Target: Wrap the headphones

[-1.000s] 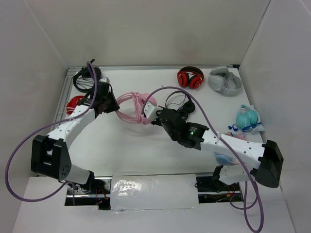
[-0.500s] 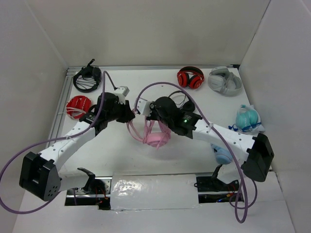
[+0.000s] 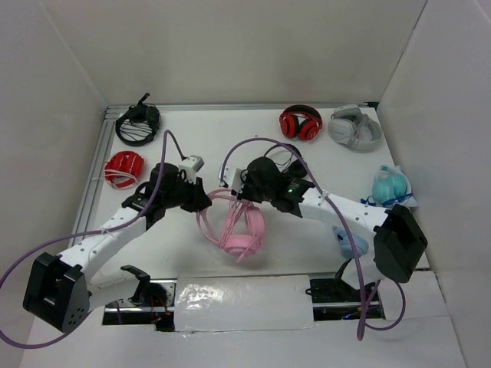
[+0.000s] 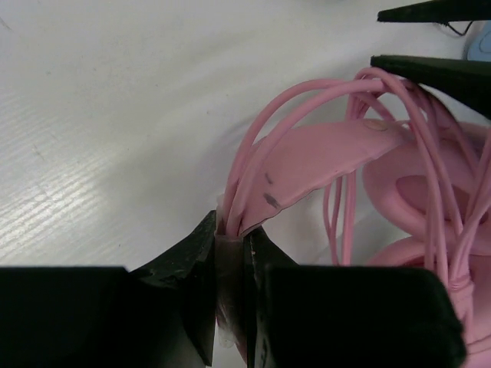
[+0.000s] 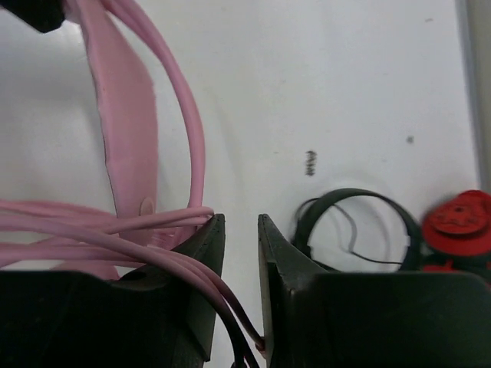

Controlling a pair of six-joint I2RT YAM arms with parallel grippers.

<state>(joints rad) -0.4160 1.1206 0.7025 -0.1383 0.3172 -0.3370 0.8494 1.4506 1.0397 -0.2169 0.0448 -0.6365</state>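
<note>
Left gripper (image 4: 232,230): black fingers clamped tight on the light-pink over-ear headphones (image 3: 247,226). They pinch the flat, rubbery headband strap together with several thin, glossy cable strands. From this gripper the strap arcs up and off to the right. Smooth rounded cups sit beyond it, with cable draped over them in loose hoops.

Right gripper (image 5: 240,226): jaws stand a narrow gap apart, much wider than the cable. Two pink strands cross its left finger and drop into the gap near the finger roots. The strap and a thin pink wire band rise just left of this gripper.

The headset hangs between the two grippers, cups below them toward the near edge. Cannot tell whether the cups touch the bench.

White bench (image 4: 92,115): matte, finely ribbed surface.

Just right of the right gripper: thin black wire-hoop headphones (image 5: 354,192), with a glossy red round cup (image 5: 460,222) beside them.

Well right of the right gripper: crinkled clear plastic bag (image 3: 403,201) holding a teal rounded item.
</note>
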